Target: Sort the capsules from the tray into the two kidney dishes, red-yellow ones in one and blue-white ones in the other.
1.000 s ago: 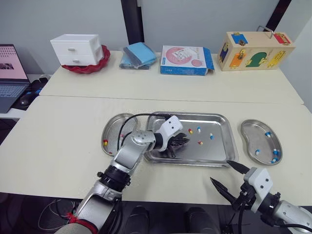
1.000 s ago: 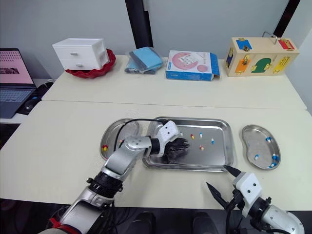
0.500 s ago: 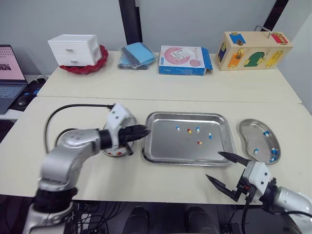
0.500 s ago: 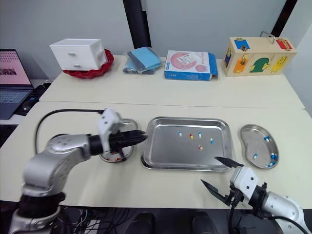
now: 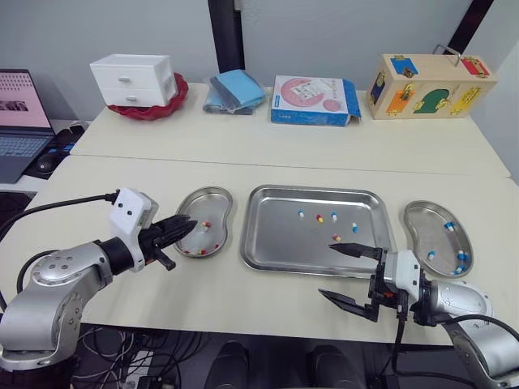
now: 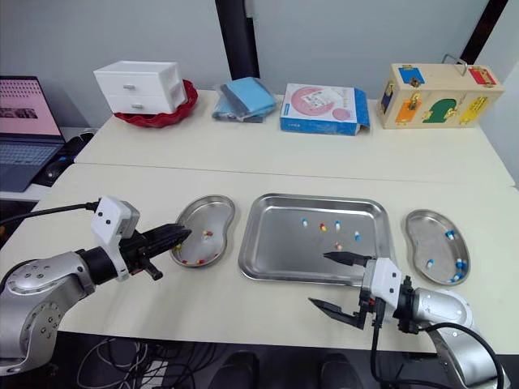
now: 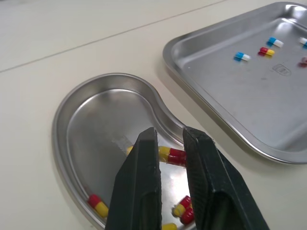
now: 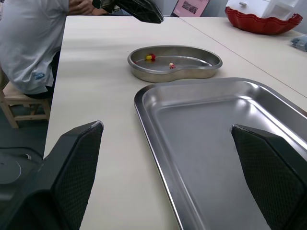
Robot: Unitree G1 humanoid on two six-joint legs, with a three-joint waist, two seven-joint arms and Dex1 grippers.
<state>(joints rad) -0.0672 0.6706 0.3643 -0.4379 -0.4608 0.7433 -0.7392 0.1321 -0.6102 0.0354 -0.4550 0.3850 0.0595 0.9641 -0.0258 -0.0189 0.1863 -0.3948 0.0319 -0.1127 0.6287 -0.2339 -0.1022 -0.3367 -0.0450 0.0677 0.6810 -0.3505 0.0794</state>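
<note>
left pincer (image 7: 169, 139) slightly parted, empty, dish (image 5: 201, 204) beneath | right pincer (image 5: 326, 270) wide open, tray (image 5: 284, 243) ahead | best: straddle one blue-white capsule (image 5: 354, 228) squarely

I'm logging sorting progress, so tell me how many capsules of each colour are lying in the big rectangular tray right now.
Blue-white capsules: 3
Red-yellow capsules: 2
Total in the tray: 5
</note>
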